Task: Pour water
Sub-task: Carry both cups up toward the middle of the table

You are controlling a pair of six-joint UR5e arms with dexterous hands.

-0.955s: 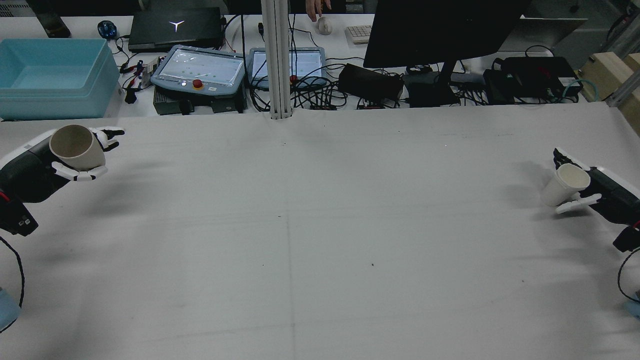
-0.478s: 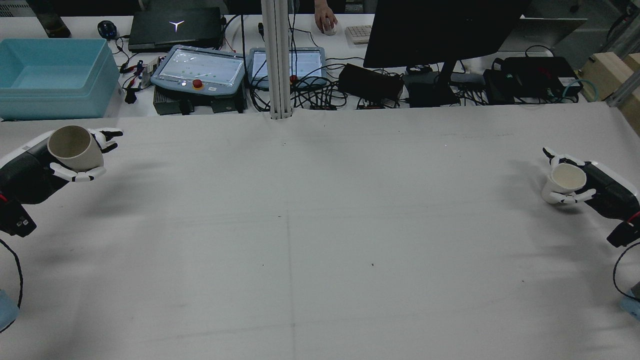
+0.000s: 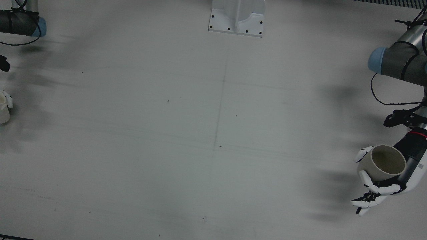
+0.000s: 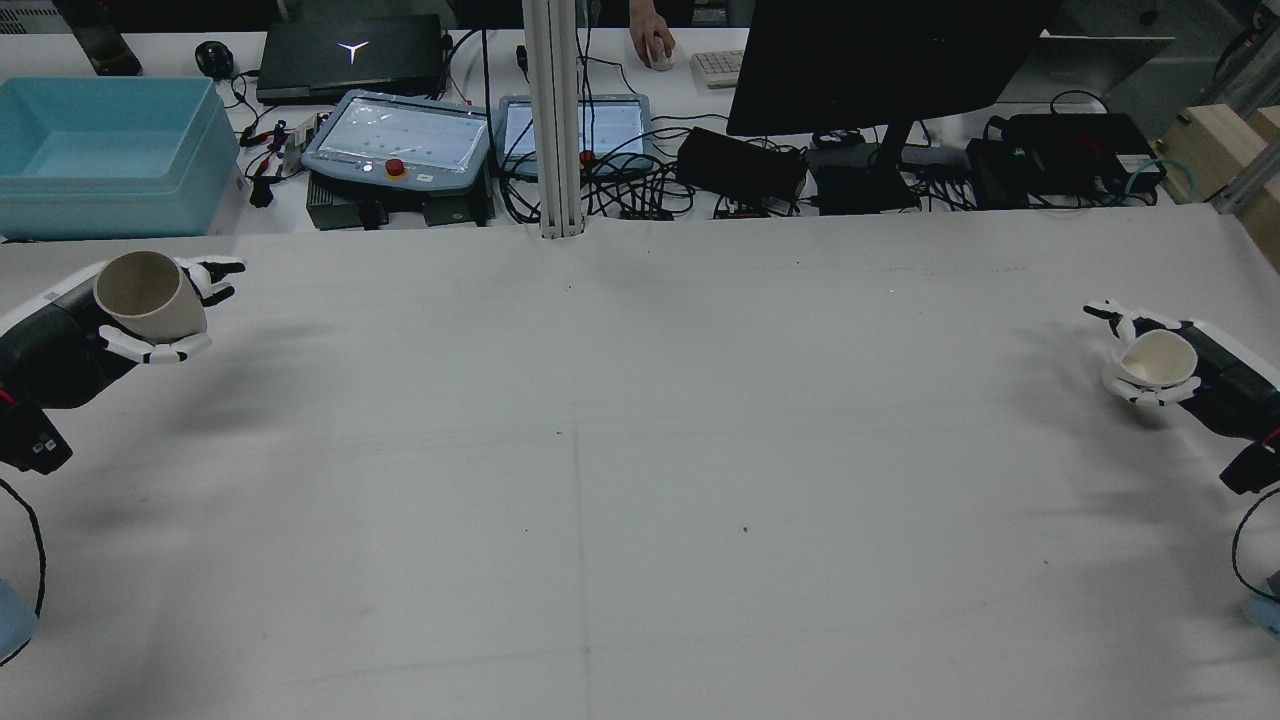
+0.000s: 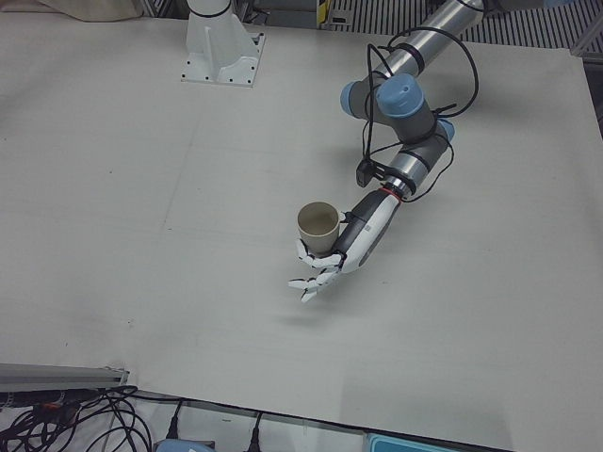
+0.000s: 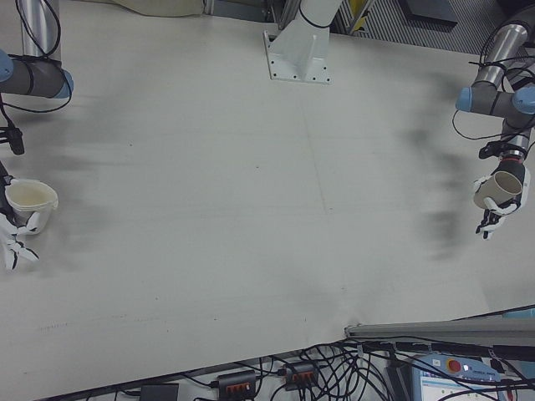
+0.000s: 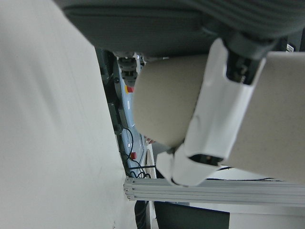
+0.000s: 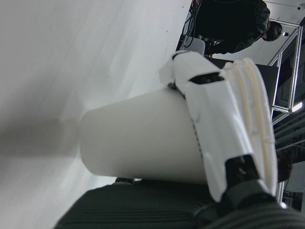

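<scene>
My left hand point(image 4: 110, 335) is shut on a tan cup point(image 4: 148, 290) and holds it above the table at the far left of the rear view, mouth up and slightly tilted. It also shows in the front view point(image 3: 383, 163) and the left-front view point(image 5: 318, 223). My right hand point(image 4: 1190, 375) is shut on a white paper cup point(image 4: 1158, 362) at the far right, lifted off the table, mouth up. The right-front view shows this cup point(image 6: 32, 200) at its left edge. Both cups look empty inside. The two hands are far apart.
The white table point(image 4: 640, 450) lies between the hands. Beyond its far edge stand a blue bin point(image 4: 110, 150), teach pendants point(image 4: 400, 135), a metal post point(image 4: 555, 120) and a monitor point(image 4: 880, 60). A white mount plate point(image 3: 237, 16) sits at the robot's side.
My right hand closed around the white cup, turned it from tilted to mouth-up and raised it slightly toward the right edge. My left hand with the tan cup barely moved.
</scene>
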